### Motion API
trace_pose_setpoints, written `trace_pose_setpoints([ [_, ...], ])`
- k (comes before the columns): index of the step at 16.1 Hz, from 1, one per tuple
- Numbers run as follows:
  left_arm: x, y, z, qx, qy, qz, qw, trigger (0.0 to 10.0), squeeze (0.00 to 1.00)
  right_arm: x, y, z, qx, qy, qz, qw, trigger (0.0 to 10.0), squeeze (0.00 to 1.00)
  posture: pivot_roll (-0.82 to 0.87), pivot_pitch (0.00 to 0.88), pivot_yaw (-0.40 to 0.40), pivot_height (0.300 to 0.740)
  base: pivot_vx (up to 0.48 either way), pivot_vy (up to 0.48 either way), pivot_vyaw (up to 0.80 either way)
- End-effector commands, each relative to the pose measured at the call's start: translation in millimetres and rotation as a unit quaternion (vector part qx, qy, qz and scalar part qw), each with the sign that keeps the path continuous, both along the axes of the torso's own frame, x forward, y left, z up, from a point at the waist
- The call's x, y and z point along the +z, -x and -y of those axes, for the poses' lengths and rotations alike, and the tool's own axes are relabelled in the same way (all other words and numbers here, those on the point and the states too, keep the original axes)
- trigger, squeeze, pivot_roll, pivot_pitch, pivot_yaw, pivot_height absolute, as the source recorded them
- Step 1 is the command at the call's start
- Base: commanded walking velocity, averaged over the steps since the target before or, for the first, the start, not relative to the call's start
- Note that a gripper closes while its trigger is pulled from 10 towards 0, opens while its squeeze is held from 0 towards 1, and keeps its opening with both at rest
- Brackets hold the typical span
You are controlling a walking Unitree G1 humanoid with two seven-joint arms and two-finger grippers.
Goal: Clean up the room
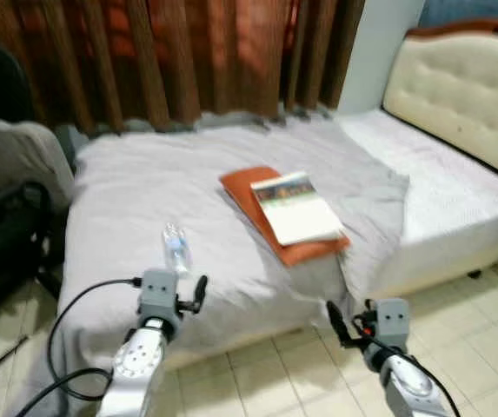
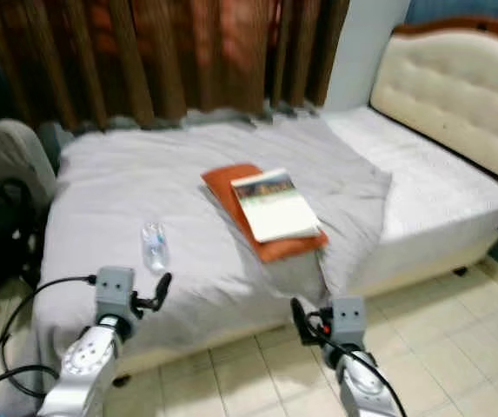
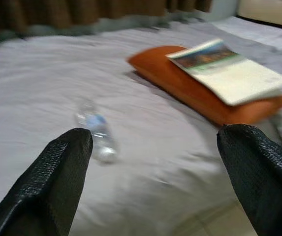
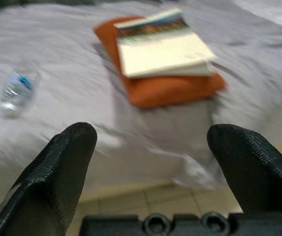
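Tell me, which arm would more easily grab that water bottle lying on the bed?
Probably the left. The water bottle lies on the grey blanket just beyond the open left pincer. The right pincer, also open, hangs over the floor tiles past the bed's edge, nearer the book on the orange cushion.

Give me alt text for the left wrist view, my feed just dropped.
The left pincer, its two black fingers spread wide, points at a grey bedspread where a small clear water bottle lies on its side. Farther back, a book rests on top of an orange pillow. The image is slightly blurred.
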State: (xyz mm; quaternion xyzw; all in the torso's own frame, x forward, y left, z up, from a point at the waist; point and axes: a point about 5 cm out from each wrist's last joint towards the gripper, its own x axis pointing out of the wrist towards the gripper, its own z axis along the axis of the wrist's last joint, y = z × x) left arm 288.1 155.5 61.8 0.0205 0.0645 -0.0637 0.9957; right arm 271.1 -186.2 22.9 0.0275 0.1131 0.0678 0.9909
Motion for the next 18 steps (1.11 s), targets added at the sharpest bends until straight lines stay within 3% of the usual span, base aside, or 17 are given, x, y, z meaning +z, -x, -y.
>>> trace_pose_setpoints([
  [1,-3.1,3.2,-9.9,0.013,-0.013,-0.008,1.000,10.0,0.00,0.2,-0.9,-11.0,0.018,-0.007,0.002,1.000,10.0,0.00,0.02,0.000,-0.035,0.740,0.289,0.386,0.00],
  [4,-2.8,0.9,-8.7,0.014,-0.026,-0.009,1.000,10.0,0.00,0.5,-0.1,-11.9,0.029,-0.001,0.005,1.000,10.0,0.00,0.02,0.000,-0.036,0.740,0.096,0.127,0.20],
  [8,-0.1,-0.8,-9.1,0.020,-0.022,0.000,1.000,10.0,0.00,2.0,-0.9,-11.4,0.028,-0.001,0.008,1.000,10.0,0.00,0.01,0.000,-0.034,0.740,0.372,-0.300,0.58],
  [11,3.6,-1.4,-11.7,0.036,-0.005,0.017,0.999,10.0,0.00,33.4,-6.9,0.8,-0.013,0.028,0.124,0.992,10.0,0.00,0.01,0.000,-0.034,0.740,0.389,-0.276,0.57],
  [14,18.4,-3.3,-5.6,0.017,-0.013,0.058,0.998,10.0,0.00,45.4,-9.5,8.6,-0.056,0.029,0.147,0.987,10.0,0.00,0.01,0.000,-0.035,0.740,0.411,-0.244,0.60],
  [15,19.4,-4.6,-3.9,0.017,-0.010,0.057,0.998,10.0,0.00,43.7,-9.8,8.0,-0.059,0.037,0.141,0.988,10.0,1.00,0.01,0.000,-0.032,0.740,0.412,0.000,0.64],
  [18,14.9,-5.9,-4.3,0.028,-0.003,0.044,0.999,10.0,0.00,43.4,-10.3,5.4,-0.053,0.026,0.140,0.988,10.0,1.00,0.00,0.000,-0.031,0.740,0.411,-0.161,0.63],
])
